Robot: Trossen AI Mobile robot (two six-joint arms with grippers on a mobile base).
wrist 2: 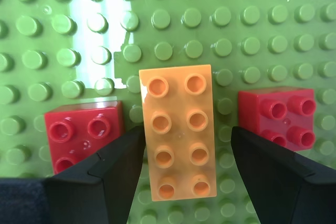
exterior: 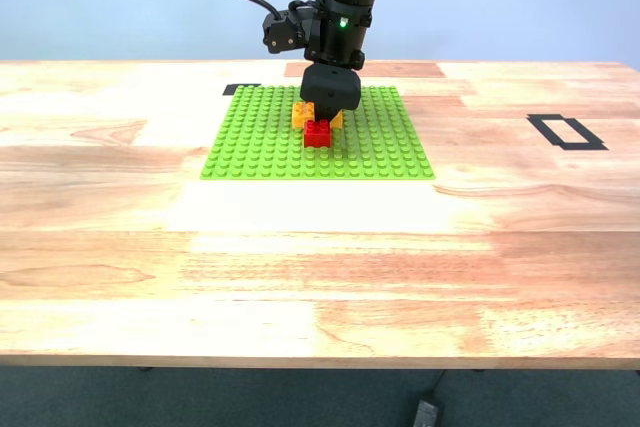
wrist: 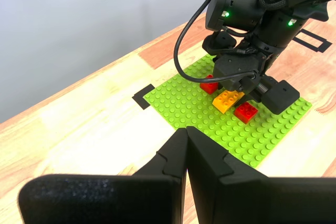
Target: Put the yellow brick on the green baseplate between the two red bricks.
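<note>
Hovering low over baseplate [wrist 2: 262, 30], my second gripper [wrist 2: 181, 171] open, fingers [wrist 2: 113, 169] straddling yellow brick [wrist 2: 178, 129] with gaps either side. Brick sits on baseplate between two red bricks [wrist 2: 84, 132], one outside each finger. My first gripper [wrist: 185, 156] closed, empty, well apart.

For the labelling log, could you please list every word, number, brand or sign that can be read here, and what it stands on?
None: no readable text in any view.
The yellow brick, red bricks and baseplate show only plain studs.
The black tape marks on the table are bare outlines, not characters.
The arm shows only green lights.
</note>
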